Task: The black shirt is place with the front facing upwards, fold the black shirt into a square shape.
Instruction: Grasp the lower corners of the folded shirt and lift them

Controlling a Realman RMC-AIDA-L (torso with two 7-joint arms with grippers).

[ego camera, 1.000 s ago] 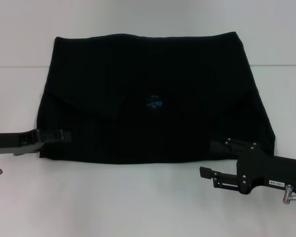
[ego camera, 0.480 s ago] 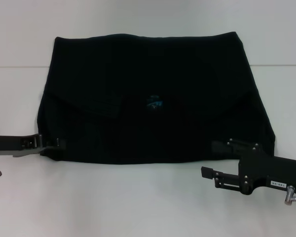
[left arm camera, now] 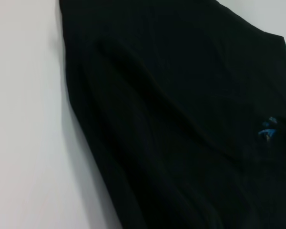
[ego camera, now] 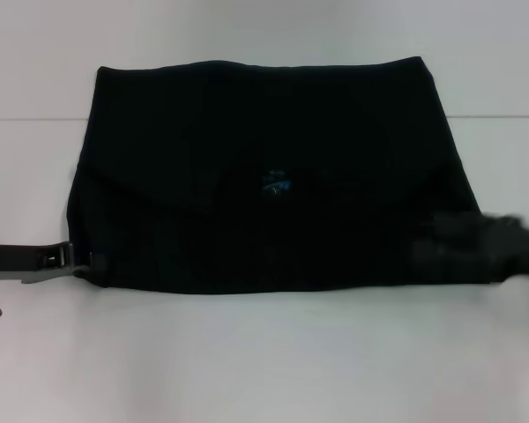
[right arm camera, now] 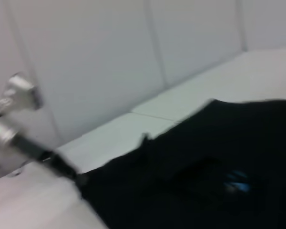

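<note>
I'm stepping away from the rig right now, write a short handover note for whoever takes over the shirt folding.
Left gripper: low at the near left corner of the large black cloth shirt, at its edge.
Right gripper: over the shirt's near right corner, blurred.
Shirt: spread on the white table, wide rather than square, small blue neck label showing near the middle.
Done: the upper part, with the sleeves, appears folded in, flaps meeting near the label.
Left: further folds to bring it to a square.
</note>
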